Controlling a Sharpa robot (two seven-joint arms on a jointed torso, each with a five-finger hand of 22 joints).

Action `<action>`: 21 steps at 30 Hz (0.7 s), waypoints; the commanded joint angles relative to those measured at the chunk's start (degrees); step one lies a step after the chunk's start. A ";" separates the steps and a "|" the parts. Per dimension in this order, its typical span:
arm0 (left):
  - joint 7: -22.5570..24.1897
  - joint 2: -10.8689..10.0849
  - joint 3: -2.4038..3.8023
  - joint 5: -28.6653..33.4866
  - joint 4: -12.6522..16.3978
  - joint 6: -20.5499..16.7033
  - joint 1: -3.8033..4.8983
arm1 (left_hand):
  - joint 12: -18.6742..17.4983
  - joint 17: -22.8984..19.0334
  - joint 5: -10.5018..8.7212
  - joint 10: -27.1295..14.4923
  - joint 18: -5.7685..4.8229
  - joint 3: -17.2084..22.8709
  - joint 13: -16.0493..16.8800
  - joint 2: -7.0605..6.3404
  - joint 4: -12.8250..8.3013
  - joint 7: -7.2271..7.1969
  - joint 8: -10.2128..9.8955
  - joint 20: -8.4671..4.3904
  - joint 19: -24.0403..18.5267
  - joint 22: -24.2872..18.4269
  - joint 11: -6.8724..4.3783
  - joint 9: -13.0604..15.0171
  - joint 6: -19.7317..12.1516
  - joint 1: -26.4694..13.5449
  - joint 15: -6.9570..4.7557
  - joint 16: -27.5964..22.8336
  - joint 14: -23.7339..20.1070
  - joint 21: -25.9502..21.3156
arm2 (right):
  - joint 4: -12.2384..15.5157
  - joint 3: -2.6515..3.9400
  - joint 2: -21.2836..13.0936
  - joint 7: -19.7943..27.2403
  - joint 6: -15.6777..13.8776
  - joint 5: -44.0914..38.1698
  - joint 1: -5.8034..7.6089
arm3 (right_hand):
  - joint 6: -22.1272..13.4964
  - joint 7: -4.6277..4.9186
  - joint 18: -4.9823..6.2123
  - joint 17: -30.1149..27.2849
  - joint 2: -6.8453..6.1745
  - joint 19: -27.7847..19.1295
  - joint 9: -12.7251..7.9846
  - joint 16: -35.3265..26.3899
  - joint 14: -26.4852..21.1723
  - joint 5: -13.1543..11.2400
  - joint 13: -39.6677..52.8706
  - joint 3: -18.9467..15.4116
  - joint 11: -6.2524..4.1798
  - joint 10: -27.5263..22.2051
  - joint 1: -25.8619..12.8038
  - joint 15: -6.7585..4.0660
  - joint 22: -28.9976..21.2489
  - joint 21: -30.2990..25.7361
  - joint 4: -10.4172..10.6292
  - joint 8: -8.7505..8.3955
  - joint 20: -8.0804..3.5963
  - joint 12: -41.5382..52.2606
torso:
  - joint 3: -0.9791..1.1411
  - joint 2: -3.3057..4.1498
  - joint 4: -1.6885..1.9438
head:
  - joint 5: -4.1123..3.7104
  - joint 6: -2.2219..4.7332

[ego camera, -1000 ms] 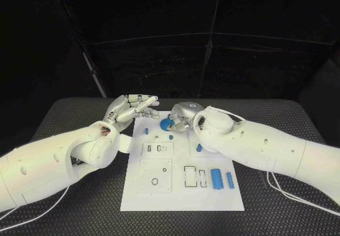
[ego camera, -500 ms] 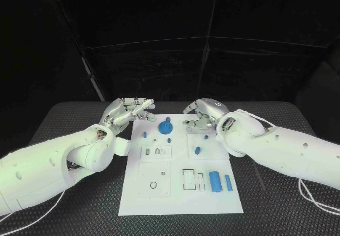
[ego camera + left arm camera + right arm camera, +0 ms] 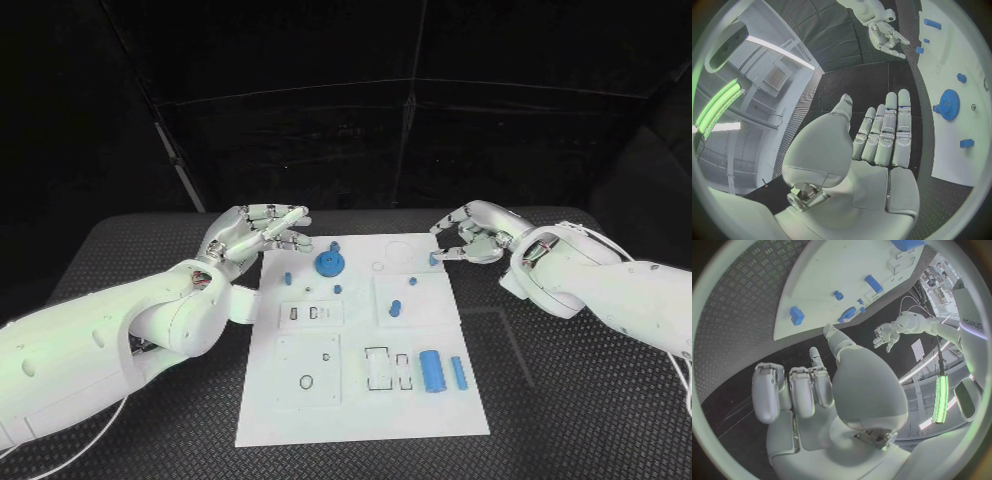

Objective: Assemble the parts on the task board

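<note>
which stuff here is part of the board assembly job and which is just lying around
Job:
task board
blue gear standing at the board's far end
small blue block by the right hand
two blue cylinders at the near right

Lying about:
white cable on the black table

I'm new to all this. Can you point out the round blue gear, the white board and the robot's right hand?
round blue gear (image 3: pixel 332 263), head view, its toothed disc.
white board (image 3: pixel 364 415), head view, bare near end.
right hand (image 3: pixel 470 235), head view, its knuckles.
</note>
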 commanded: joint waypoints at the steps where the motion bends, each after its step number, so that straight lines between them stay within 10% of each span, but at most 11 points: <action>1: 0.32 0.22 0.05 -0.21 -0.10 0.92 0.05 | -0.36 0.07 0.22 0.35 0.55 -0.44 -0.04 0.65 -0.01 0.19 -0.35 0.05 0.21 -0.07 0.17 -0.09 0.26 0.09 0.18 -0.32 0.11 0.02 | -1.48 0.06 0.08 3.19 3.46 3.24 -0.06 | -0.42 0.12 -0.88 8.36 0.15 0.04 -0.10 -0.06 4.57 -0.20 9.12 -0.09 -0.21 1.98 0.67 -0.20 4.96 -0.07 -0.45 -0.31 -0.34 -0.24 | 0.05 0.08 0.29 | -0.19 -0.24; 21: 0.30 0.53 0.05 -0.21 -0.62 1.02 0.01 | -0.36 0.07 0.22 0.35 0.55 -0.44 -0.04 0.65 -0.01 0.19 -0.35 0.05 0.21 -0.07 0.17 -0.09 0.26 0.09 0.18 -0.32 0.11 0.02 | -7.61 0.07 2.93 2.52 7.56 2.73 -0.86 | -0.15 0.41 -0.89 8.46 0.80 0.05 0.02 -0.04 4.59 -0.03 9.23 -0.31 0.04 2.05 0.85 0.02 4.97 -0.08 -0.62 -0.29 -0.20 -0.17 | 0.01 0.12 0.24 | 0.13 -0.71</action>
